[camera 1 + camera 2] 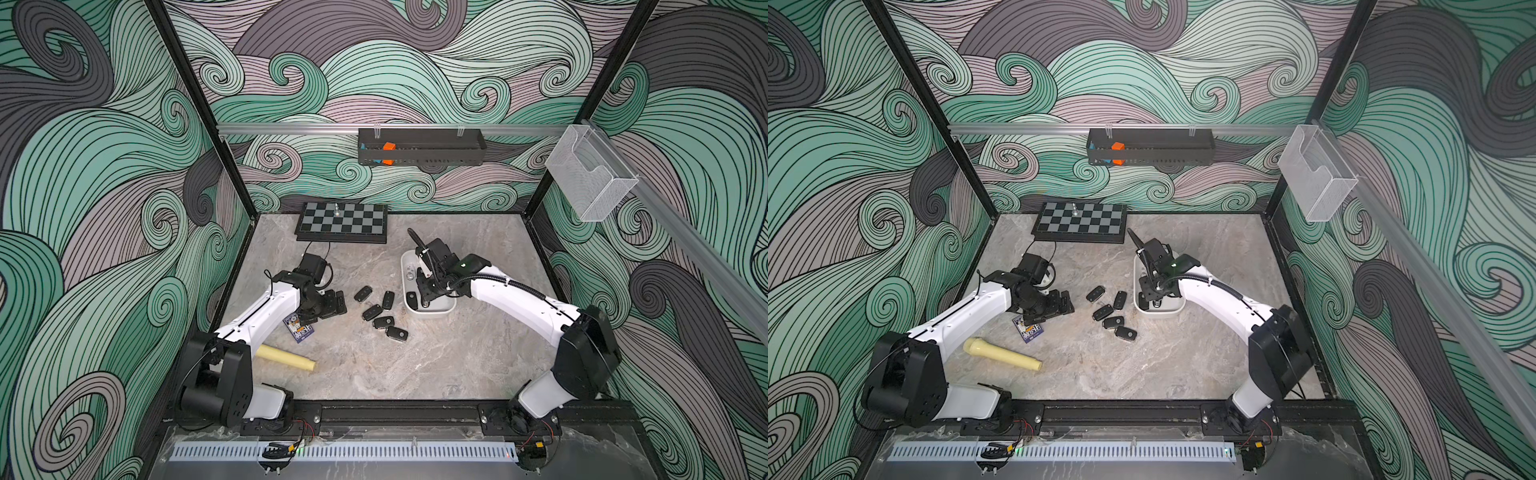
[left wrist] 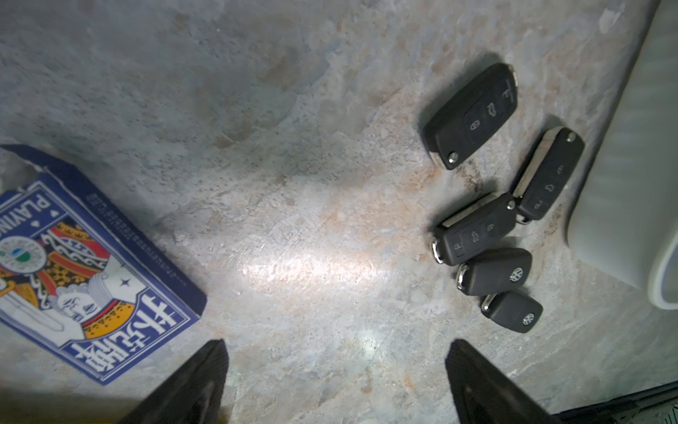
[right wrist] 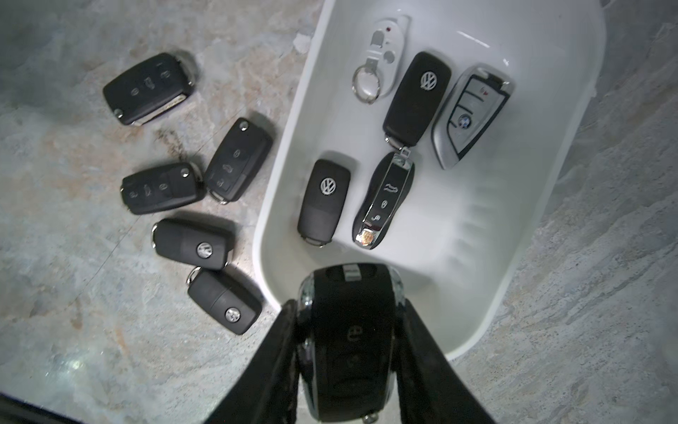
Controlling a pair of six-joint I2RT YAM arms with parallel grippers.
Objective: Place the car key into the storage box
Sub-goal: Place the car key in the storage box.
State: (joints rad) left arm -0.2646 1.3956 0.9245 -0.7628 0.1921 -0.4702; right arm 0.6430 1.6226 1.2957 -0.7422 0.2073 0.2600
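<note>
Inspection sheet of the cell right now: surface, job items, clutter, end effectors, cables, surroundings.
Surface: marble-look tabletop; no spills seen.
Job's things: white box holds five keys; five more keys lie beside it.
Clutter: card pack, cream flashlight, chessboard with one piece.
End effectors: left end effector open over bare tabletop; right end effector shut on a black key over the box's near end.
Cables: black conduit along right arm; thin wire loops at left wrist.
Surroundings: black tray on rear rail holding an orange block; clear basket on side rail; swirl-patterned walls.
</note>
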